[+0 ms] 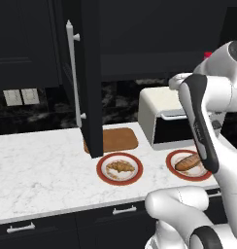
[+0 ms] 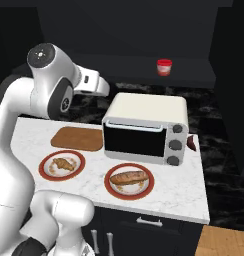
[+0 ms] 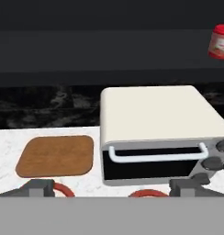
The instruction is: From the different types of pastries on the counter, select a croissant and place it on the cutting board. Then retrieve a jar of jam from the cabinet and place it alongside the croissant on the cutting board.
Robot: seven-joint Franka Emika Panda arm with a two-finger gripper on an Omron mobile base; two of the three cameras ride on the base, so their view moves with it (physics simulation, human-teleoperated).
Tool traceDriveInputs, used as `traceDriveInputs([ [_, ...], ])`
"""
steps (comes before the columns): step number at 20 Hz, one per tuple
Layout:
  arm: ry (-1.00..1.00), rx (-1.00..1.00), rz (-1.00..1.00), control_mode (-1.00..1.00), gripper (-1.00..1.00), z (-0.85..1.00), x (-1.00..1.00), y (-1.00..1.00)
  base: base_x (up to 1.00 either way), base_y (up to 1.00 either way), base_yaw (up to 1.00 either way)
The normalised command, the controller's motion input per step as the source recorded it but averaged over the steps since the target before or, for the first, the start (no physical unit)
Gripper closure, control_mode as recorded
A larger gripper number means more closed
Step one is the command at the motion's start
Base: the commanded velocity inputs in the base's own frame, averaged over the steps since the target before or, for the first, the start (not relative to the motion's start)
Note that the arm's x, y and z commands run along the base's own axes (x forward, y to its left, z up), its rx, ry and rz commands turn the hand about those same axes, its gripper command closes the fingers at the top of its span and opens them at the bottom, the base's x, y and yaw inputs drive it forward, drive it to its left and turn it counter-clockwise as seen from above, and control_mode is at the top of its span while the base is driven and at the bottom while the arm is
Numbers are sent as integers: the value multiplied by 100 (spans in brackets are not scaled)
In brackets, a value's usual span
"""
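My fingers (image 3: pixel 117 187) stood spread wide and held nothing, hanging above the tabletop (image 1: pixel 38 170) and looking toward the toaster oven (image 3: pixel 155 131) and the open cabinet (image 1: pixel 90 73).

Nothing of the task was finished, as far as I could judge. The croissant (image 1: pixel 120 167) lay on its red-rimmed plate (image 1: pixel 102 174) at the front of the tabletop, just in front of the cutting board (image 3: pixel 56 155), which was bare. The darker oblong pastry (image 2: pixel 128 177) sat on a second plate (image 2: pixel 144 192) in front of the toaster oven, and I had no use for it.

The cabinet door (image 1: pixel 86 78) stood open, its silver bar handle (image 1: pixel 74 73) facing out. The jar of jam (image 2: pixel 164 67) stood upright on the dark shelf inside, above and behind the toaster oven.

Both things were left to move: croissant to the board, then the jar beside it.
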Motion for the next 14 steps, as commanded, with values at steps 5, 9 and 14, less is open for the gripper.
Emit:
traceDriveInputs([
  [5, -7, 1, 0, -100, -100, 86, 24, -22, 0, 0, 0],
  [9, 0, 0, -2, -100, -100, 6, 29, -30, 0, 0, 0],
  [14, 0, 0, -3, -100, -100, 24, 77, -97, 0, 0, 0],
])
